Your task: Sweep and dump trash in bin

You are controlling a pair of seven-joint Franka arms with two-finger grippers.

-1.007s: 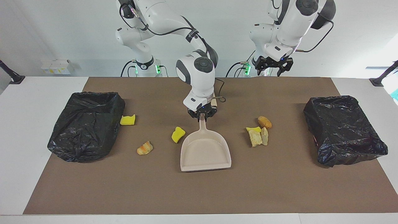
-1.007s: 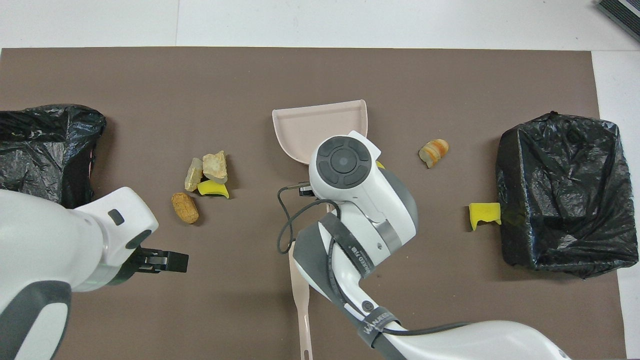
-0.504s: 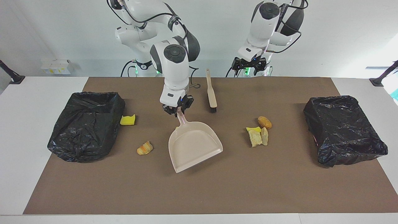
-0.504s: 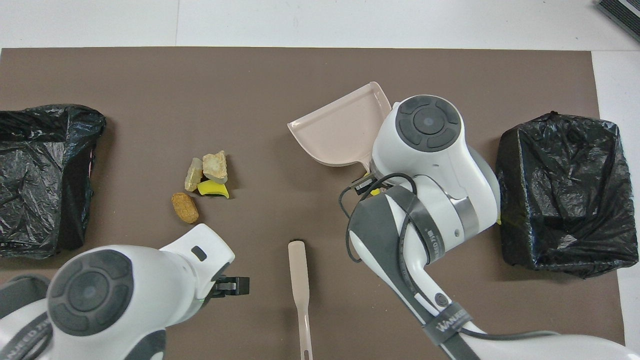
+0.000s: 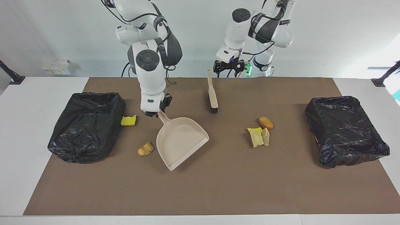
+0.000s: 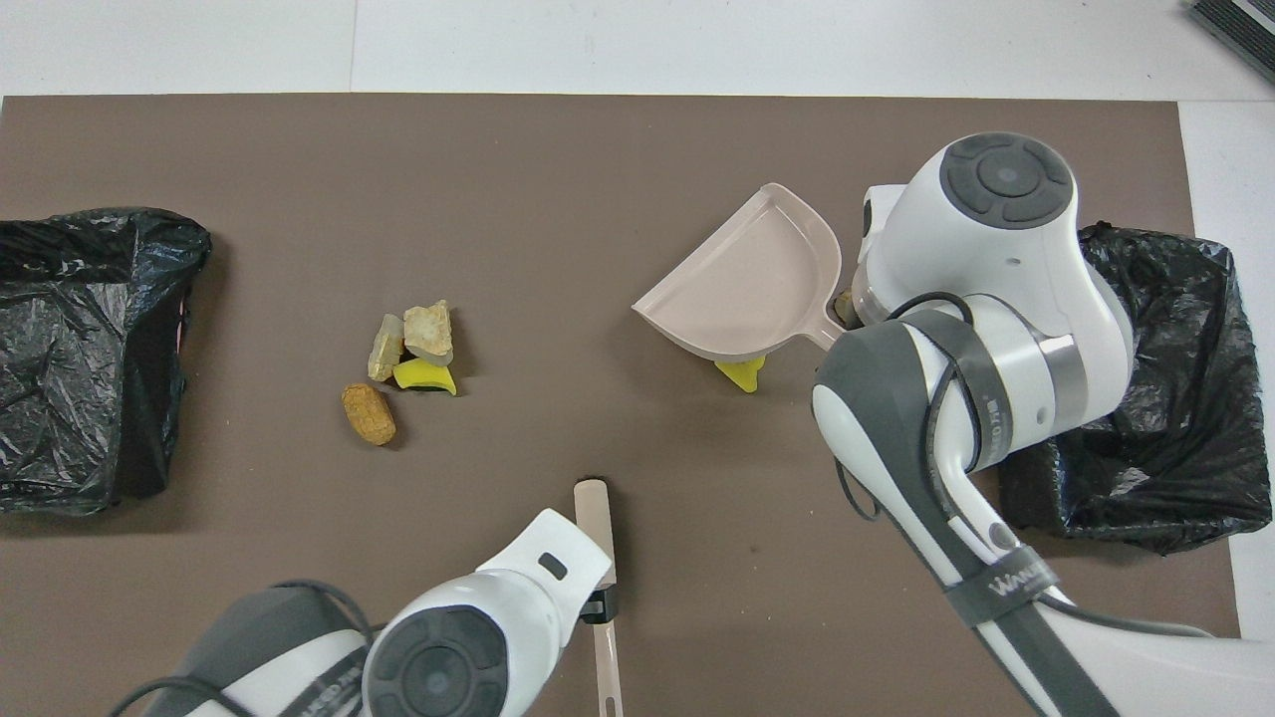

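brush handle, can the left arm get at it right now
Probably yes. The left gripper hangs open well above the brush handle's end, with nothing in between; the right gripper holds the dustpan well aside.

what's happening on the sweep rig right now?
The right gripper is shut on the handle of the beige plastic dustpan, lifted and tilted near the striped bread scrap. The open left gripper hovers over the handle of the beige black-bristled brush. No scrap shows in the pan.
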